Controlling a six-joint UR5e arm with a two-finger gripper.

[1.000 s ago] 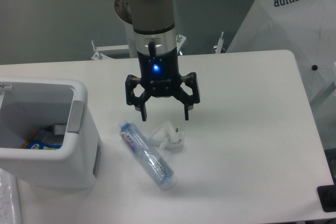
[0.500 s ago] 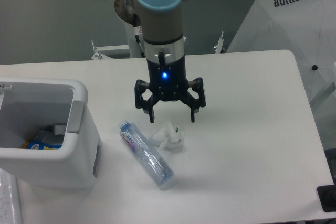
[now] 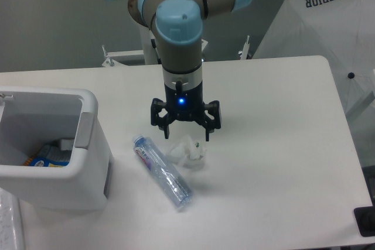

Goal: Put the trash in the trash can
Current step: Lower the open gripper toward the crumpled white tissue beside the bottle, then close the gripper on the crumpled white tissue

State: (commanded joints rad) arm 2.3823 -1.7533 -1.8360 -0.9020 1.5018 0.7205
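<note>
Hovering spread-fingered well above the paper wad, the gripper holds nothing; bottle and wad remain outside the trash can.

Your arm comes down from the top of the shot, wrist tilted somewhat off straight down, blue light glowing on the wrist body. The gripper has both black fingers spread wide apart, tips aimed downward, nothing between them.
</note>
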